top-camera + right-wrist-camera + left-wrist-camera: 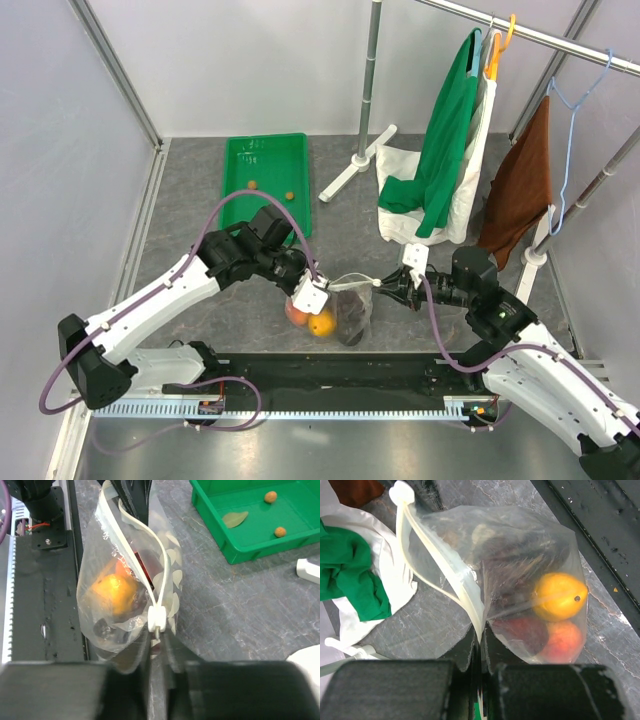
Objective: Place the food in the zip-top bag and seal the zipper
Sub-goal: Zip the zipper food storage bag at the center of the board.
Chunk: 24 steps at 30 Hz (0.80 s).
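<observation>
The zip-top bag [350,305] hangs stretched between my two grippers, just above the table. Through the clear plastic I see the food: an orange [559,596], a peach [566,641], a dark plum [524,632] and the grape bunch [520,555]. My left gripper [480,632] is shut on one end of the zipper [440,567]. At the other end my right gripper [159,640] pinches the strip right behind the white slider [156,619]. The two zipper strips bow apart between the grippers, so the mouth stands open.
A green tray [265,180] with small bits lies at the back left. A green and white garment [440,170] and a brown cloth [520,190] hang from a rack at the back right. A black strip [340,375] runs along the near edge.
</observation>
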### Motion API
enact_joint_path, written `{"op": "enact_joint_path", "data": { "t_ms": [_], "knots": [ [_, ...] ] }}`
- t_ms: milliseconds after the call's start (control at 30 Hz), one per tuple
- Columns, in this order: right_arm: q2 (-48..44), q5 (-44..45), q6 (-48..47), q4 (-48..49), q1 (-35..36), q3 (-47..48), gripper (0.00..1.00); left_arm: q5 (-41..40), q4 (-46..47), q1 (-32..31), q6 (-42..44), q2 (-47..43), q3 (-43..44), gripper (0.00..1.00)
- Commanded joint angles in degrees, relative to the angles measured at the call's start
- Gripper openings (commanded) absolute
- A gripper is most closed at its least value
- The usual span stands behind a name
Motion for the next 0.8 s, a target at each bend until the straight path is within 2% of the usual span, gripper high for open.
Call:
{"op": "enact_joint_path", "data": {
  "t_ms": [0,67,167,300,467,600,767],
  "knots": [
    [-0.94,0.71,3.38,2.73,-0.05,-0.08,0.07,0.60,4.64,-0.17,0.37,-3.10,-0.72,0.02],
    [-1.55,1.41,3.91,2.82,-0.13,0.09,0.00,0.16,5.60,-0.17,-0.16,-3.36,-1.77,0.02],
    [-2.08,1.94,4.09,2.91,-0.05,0.70,0.00,0.07,6.04,-0.17,-0.78,-3.71,-2.74,0.03],
    [-2.08,0.37,3.12,2.48,-0.13,1.85,0.00,-0.19,6.39,-0.17,-8.40,-2.49,-1.61,0.48],
    [-0.68,0.01,-0.39,-1.47,-0.05,4.82,0.00,5.67,7.36,-0.26,-21.14,-0.29,6.39,0.63],
    [0.11,-1.05,-5.22,-4.99,-0.13,7.21,0.00,5.08,13.15,-1.93,-32.58,3.57,12.26,0.63],
    [0.12,-0.87,-8.30,-8.77,-0.13,8.88,0.00,4.38,14.92,-5.00,-36.20,10.86,16.76,0.61]
  ]
}}
